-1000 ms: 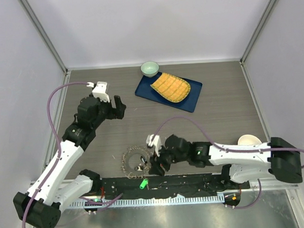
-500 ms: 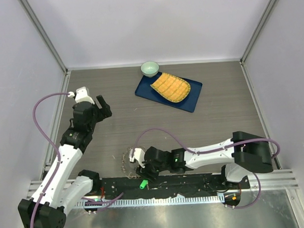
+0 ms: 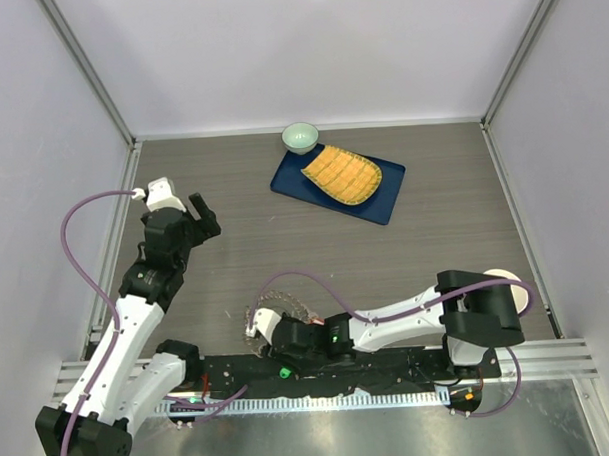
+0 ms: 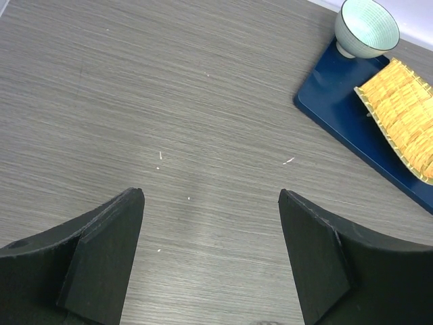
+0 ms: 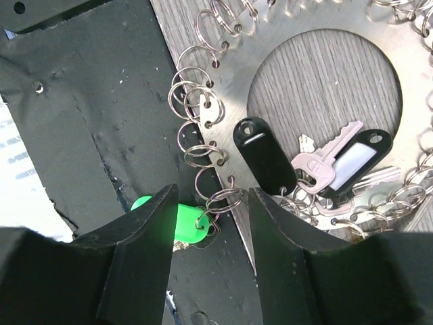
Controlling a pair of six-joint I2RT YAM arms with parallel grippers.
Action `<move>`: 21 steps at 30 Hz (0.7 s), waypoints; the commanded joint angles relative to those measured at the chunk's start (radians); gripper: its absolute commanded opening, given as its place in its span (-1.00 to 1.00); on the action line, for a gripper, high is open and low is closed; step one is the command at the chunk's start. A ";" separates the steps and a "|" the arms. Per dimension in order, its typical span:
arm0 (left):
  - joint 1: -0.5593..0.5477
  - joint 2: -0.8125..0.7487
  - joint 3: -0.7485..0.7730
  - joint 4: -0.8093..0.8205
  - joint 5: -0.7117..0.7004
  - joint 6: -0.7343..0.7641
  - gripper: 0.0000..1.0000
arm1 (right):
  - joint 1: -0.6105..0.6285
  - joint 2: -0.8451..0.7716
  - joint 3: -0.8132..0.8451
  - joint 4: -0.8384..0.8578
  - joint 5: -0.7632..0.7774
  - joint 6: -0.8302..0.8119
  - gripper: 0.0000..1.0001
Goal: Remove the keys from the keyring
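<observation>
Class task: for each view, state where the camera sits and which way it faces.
Top external: high behind the robot, looking down on the table; left arm and right arm show.
Left wrist: on the left arm, angled down toward the bowl and blue tray; open left end effector shows.
Right wrist: looking down at the keyring and green tag; open right end effector shows.
Shared: top and left wrist see the bowl.
</observation>
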 commanded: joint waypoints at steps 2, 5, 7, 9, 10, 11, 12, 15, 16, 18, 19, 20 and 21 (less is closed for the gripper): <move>0.007 -0.017 -0.003 0.051 -0.013 0.007 0.69 | 0.042 -0.009 0.056 -0.044 0.128 0.040 0.01; 0.006 -0.015 -0.006 0.058 -0.007 0.009 0.69 | 0.045 -0.024 0.080 -0.064 0.140 0.035 0.04; 0.006 -0.017 -0.006 0.061 -0.010 0.012 0.69 | 0.047 -0.050 0.106 -0.087 0.141 0.031 0.06; 0.006 -0.017 -0.004 0.061 -0.015 0.013 0.69 | 0.048 -0.073 0.114 -0.093 0.138 0.044 0.06; 0.006 -0.018 -0.003 0.062 -0.016 0.015 0.69 | 0.047 -0.076 0.114 -0.092 0.132 0.053 0.05; 0.006 -0.020 -0.006 0.061 -0.015 0.015 0.69 | 0.047 -0.076 0.114 -0.095 0.125 0.079 0.04; 0.006 -0.020 -0.007 0.061 -0.016 0.015 0.69 | 0.050 -0.073 0.114 -0.098 0.128 0.092 0.04; 0.006 -0.021 -0.012 0.062 -0.015 0.017 0.69 | 0.059 -0.045 0.134 -0.148 0.141 0.148 0.01; 0.006 -0.021 -0.012 0.062 -0.015 0.017 0.69 | 0.064 -0.036 0.137 -0.167 0.143 0.162 0.00; 0.006 -0.021 -0.012 0.065 -0.013 0.018 0.69 | 0.068 -0.032 0.133 -0.173 0.146 0.201 -0.02; 0.006 -0.020 -0.012 0.068 -0.012 0.018 0.69 | 0.068 -0.029 0.129 -0.174 0.148 0.211 -0.03; 0.004 -0.018 -0.010 0.068 -0.012 0.018 0.69 | 0.071 -0.027 0.128 -0.177 0.149 0.222 -0.06; 0.006 -0.020 -0.010 0.067 -0.010 0.017 0.69 | 0.075 -0.027 0.126 -0.182 0.157 0.231 -0.09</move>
